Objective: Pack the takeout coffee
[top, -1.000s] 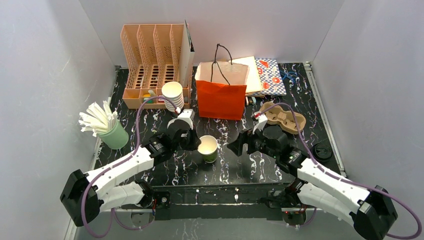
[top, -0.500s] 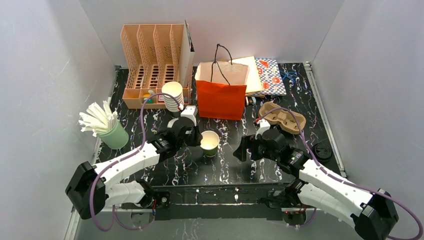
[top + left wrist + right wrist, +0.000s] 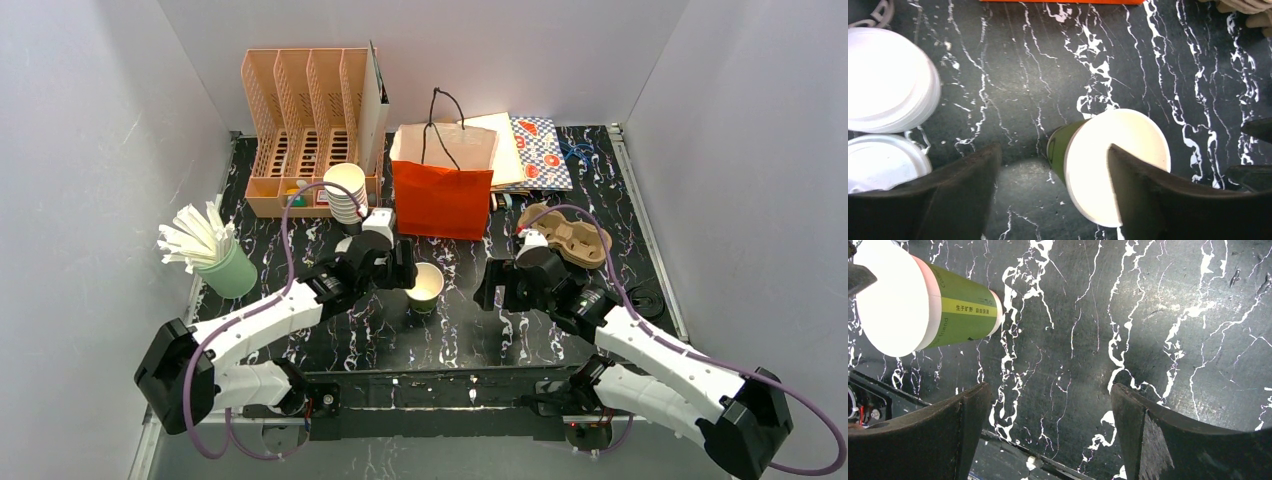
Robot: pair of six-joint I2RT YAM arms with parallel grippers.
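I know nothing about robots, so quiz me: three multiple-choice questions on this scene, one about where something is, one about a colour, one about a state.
1. Where is the green cup?
A. inside the paper bag
B. standing on the table
C. held up in the air

2. What colour is the paper bag?
A. blue
B. green
C. orange-red

3. How is the right gripper?
A. open, nothing between its fingers
B. shut on the cup
C. shut on the bag's handle

Answers: B, the overhead view shows the cup upright on the dark marbled top; C, the bag's front face is plainly orange-red; A, the right wrist view shows the fingers wide apart with only table between them.
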